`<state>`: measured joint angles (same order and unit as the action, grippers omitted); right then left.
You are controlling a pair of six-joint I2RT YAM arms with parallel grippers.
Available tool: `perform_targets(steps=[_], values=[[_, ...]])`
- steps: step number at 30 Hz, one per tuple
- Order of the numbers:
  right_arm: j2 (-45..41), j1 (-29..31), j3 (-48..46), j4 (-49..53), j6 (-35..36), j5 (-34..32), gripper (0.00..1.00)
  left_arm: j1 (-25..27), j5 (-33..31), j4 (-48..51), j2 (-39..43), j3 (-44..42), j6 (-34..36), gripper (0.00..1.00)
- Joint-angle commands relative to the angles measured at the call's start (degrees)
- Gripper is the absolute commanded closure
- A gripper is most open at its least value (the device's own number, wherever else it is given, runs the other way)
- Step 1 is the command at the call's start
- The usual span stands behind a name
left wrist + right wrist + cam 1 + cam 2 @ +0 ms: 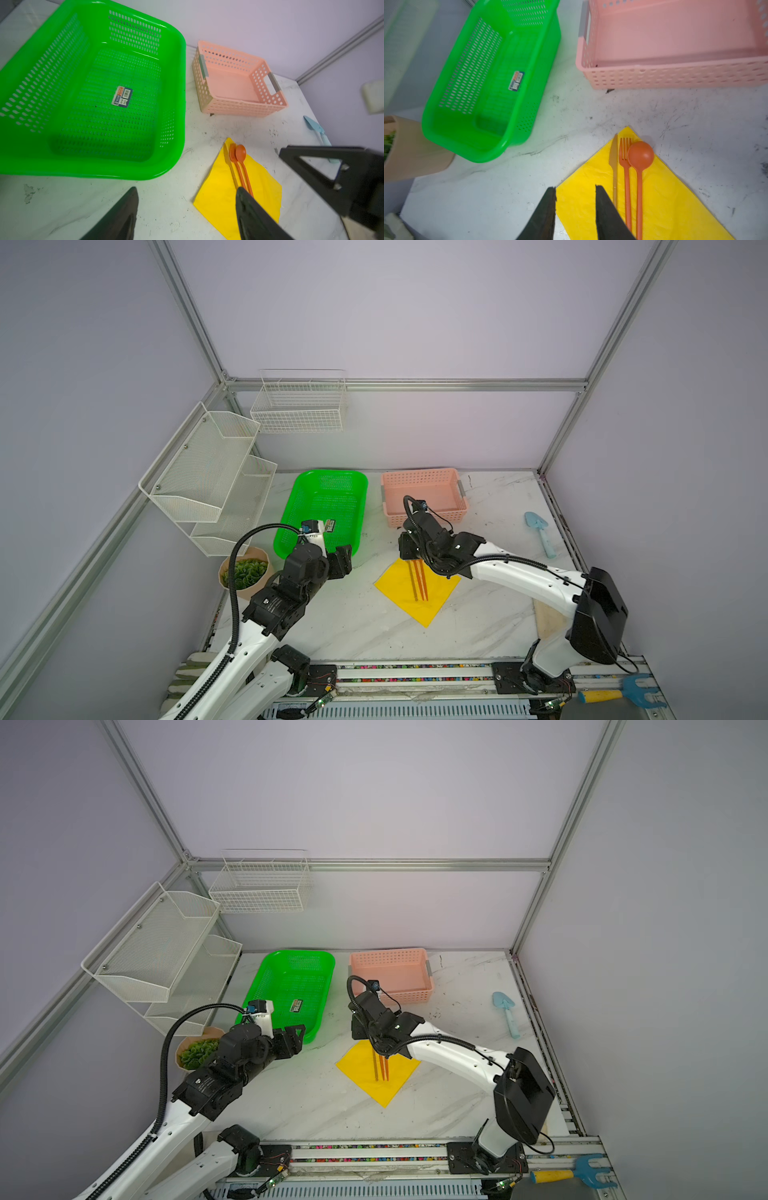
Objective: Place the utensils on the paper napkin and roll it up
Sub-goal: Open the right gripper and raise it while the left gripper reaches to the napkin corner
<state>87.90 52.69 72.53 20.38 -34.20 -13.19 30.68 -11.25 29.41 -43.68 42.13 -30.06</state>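
The paper napkin (664, 197) lies flat on the table (591, 108), near the pink basket (675, 72) but not touching it, with one corner turned toward that basket. On it, side by side and almost touching, lie the orange spoon (640, 155), the orange fork (626, 166) and a tan knife (614, 158), their heads toward the pink basket.

My right claw (576, 189) hangs over the napkin's edge with its jaws partly apart and nothing between them. My left claw (187, 190) is spread wide and empty, further from the pink basket, by the green basket (488, 83).

I judge the napkin to be thin, soft and very light. It should crease or tear if I pinch hard. Because it hugs the table, I would lift it by a free corner. The utensils look stiff, light and slick, so they may slide as the paper turns over them.

The table is smooth, hard marbled stone, scuffed with dark marks. It is bare on the napkin's side away from the pink basket, which I reckon leaves room to roll.
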Motion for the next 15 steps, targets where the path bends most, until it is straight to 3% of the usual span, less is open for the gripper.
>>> perform_targets(steps=[1,3,7,11,15], values=[[-3.51,-3.38,-0.62,3.52,1.37,-4.50,0.63,11.85,-3.75,-1.09,-3.67,7.39,9.30,0.25],[-6.81,-6.93,-2.49,2.76,2.83,-3.12,0.63,22.57,-6.92,-2.38,-7.50,8.24,14.57,0.25],[-13.15,-15.59,-4.90,2.56,5.05,-1.35,0.60,35.06,-6.81,-4.57,-17.57,9.57,22.02,0.24],[-16.32,-20.80,-5.38,2.20,7.00,1.07,0.58,40.34,-5.24,-4.53,-27.32,13.65,24.20,0.31],[-17.36,-21.74,-6.25,2.05,7.12,2.57,0.58,40.69,-1.05,-5.06,-33.10,15.60,25.91,0.37]])
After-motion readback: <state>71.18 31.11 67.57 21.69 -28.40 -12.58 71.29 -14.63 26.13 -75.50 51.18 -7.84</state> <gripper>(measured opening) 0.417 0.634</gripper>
